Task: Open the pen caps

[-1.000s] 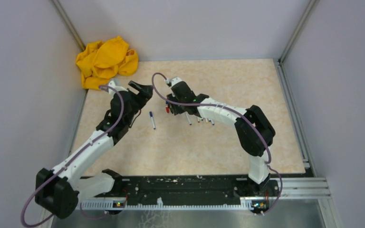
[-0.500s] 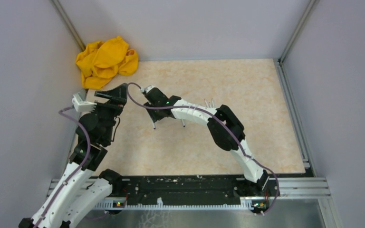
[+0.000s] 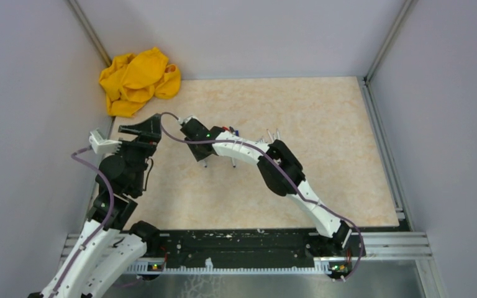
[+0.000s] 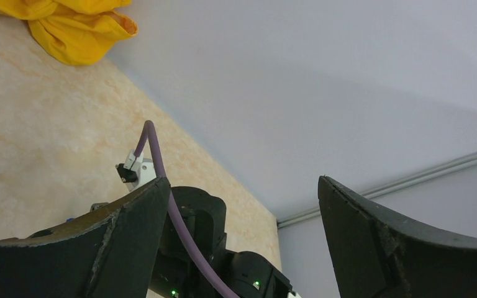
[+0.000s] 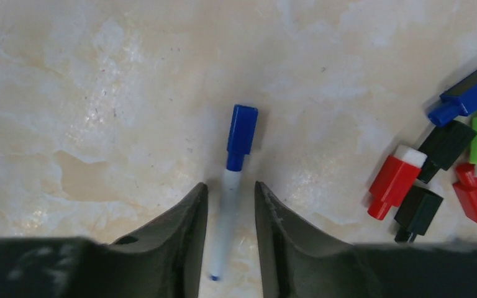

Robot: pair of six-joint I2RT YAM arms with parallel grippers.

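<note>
Right gripper (image 5: 230, 186), jaws narrowly apart and empty, is straddling the pen (image 5: 226, 217); squeezing below the blue cap (image 5: 242, 133) seems wisest.

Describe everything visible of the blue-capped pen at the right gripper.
The blue-capped pen is thin, with a white-grey plastic-looking barrel, a blue cap still on, and a small blue tip at the other end. It lies flat on the marbled beige table, cap pointing away from the right gripper, whose open jaws flank the barrel with slim gaps either side. Nothing else touches it.
</note>
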